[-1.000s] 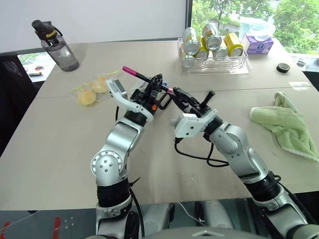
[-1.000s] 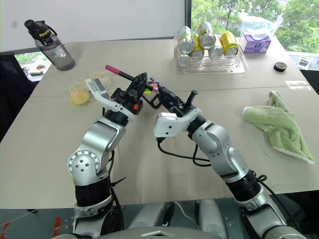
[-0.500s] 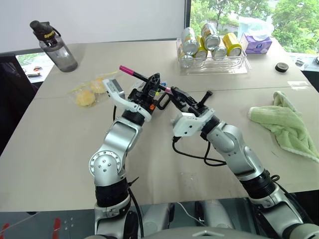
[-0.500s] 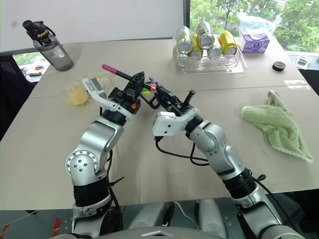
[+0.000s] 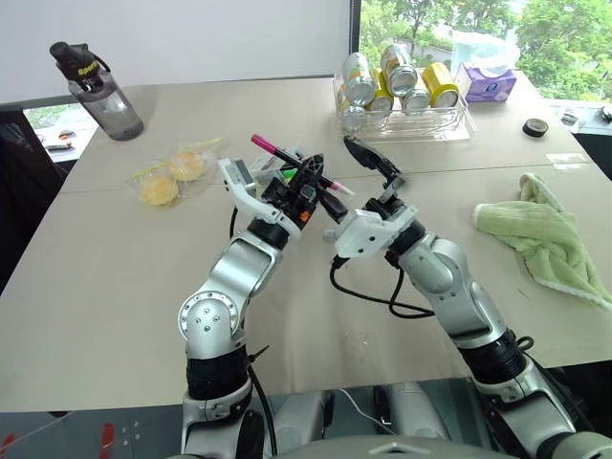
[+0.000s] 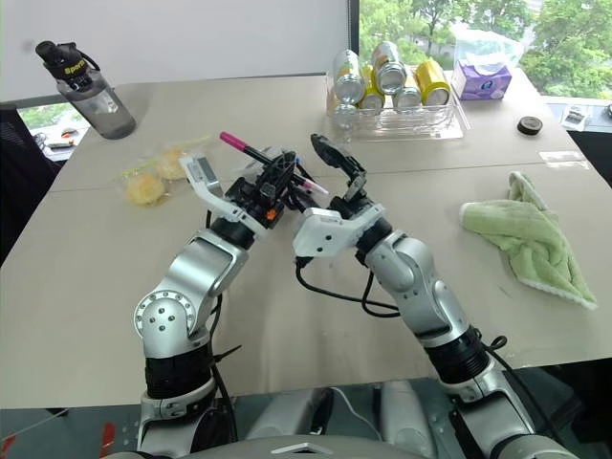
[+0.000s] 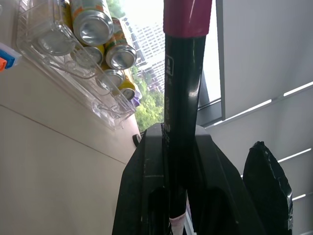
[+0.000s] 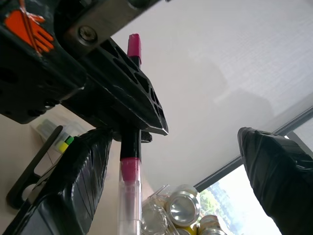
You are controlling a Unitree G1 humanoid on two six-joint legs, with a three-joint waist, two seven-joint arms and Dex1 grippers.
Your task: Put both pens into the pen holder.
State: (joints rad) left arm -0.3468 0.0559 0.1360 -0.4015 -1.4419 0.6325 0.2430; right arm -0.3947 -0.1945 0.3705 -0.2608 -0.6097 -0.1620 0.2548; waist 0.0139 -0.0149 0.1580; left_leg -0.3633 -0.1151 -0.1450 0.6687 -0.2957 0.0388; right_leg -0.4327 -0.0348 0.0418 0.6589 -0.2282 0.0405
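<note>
Since a second ago the right gripper (image 5: pixel 361 180) has let go of the pen (image 5: pixel 287 160): its two black fingers, then pinched on the pen's near end, now stand wide apart, one raised above the table (image 5: pixel 115 277) and the other low beside the pen's tip. The left gripper (image 5: pixel 308 182) stays clamped on the pen, fingers pressed together around the middle of the shaft and holding it in the air over the middle of the table. The pen is thin with a black body, a magenta-pink cap at the far end pointing up and away toward the robot's left, and a pink band followed by a clear section at the end nearest the right gripper. In the left wrist view a small pale marking sits on the black barrel, too small to read. Behind the grippers, what seems to be the pen holder (image 8: pixel 34 161) rests on the table with short coloured markers (image 8: pixel 63 145) beside it, though it is mostly hidden and hard to make out.
</note>
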